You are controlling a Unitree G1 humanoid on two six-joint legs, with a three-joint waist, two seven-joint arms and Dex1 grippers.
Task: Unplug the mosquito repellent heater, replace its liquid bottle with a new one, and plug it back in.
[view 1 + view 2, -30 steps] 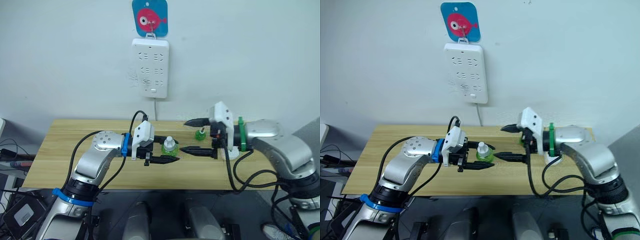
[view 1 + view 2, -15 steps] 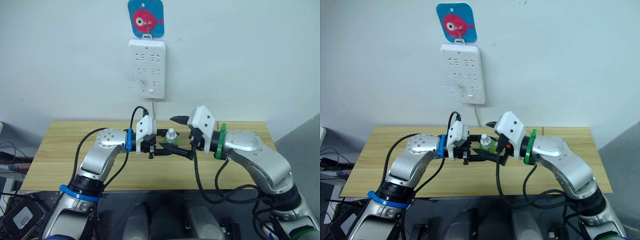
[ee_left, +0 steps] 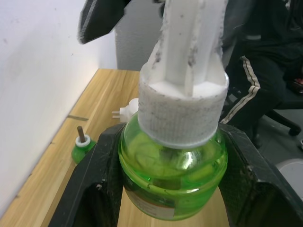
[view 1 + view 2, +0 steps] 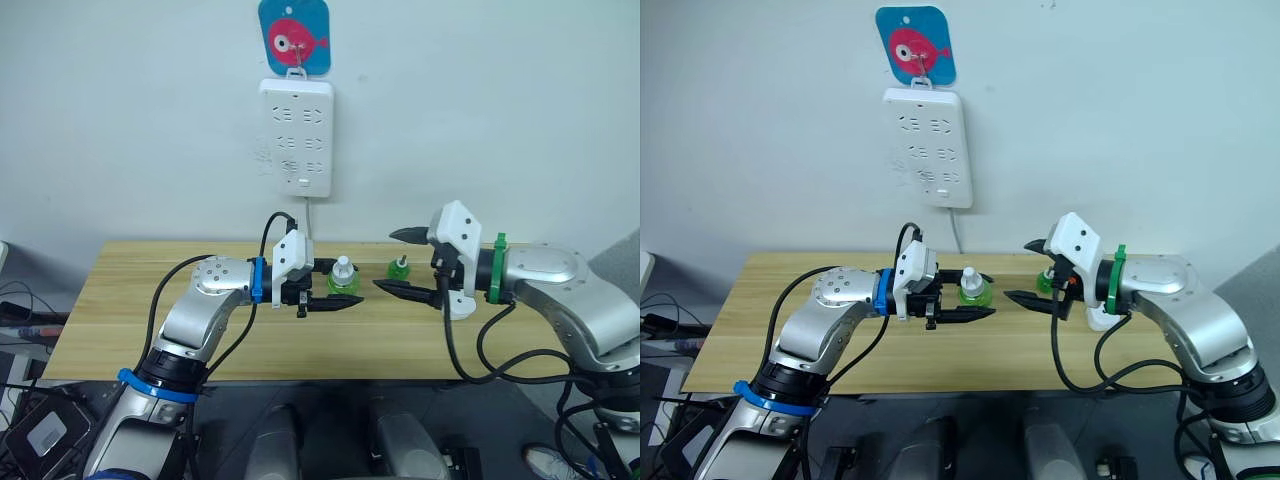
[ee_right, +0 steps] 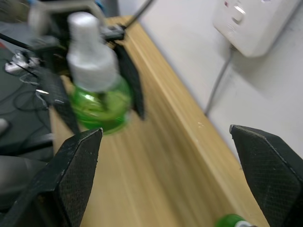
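My left gripper (image 4: 348,290) is shut on a green liquid bottle (image 4: 342,281) with a white cap (image 3: 182,101), held upright above the table's middle. My right gripper (image 4: 400,263) hangs open a little to the right of it, fingers pointing at the bottle, nothing between them. The right wrist view looks at the capped bottle (image 5: 94,90) from a short distance. A second, smaller green bottle (image 4: 400,267) with a bare wick stands on the table behind the right gripper. The white mosquito repellent heater (image 3: 127,109) lies on the table with its prongs showing, partly under my right arm (image 4: 1095,320).
The white multi-socket power strip (image 4: 297,138) hangs on the wall above the table, its cable running down behind the wooden table (image 4: 120,300). A blue card with a pink fish (image 4: 293,37) hangs above it. A seated person's legs (image 3: 265,90) are beyond the table's right end.
My right gripper went in to the bottle's cap half a second ago and has drawn back to the right, still open. The left gripper keeps the capped bottle.
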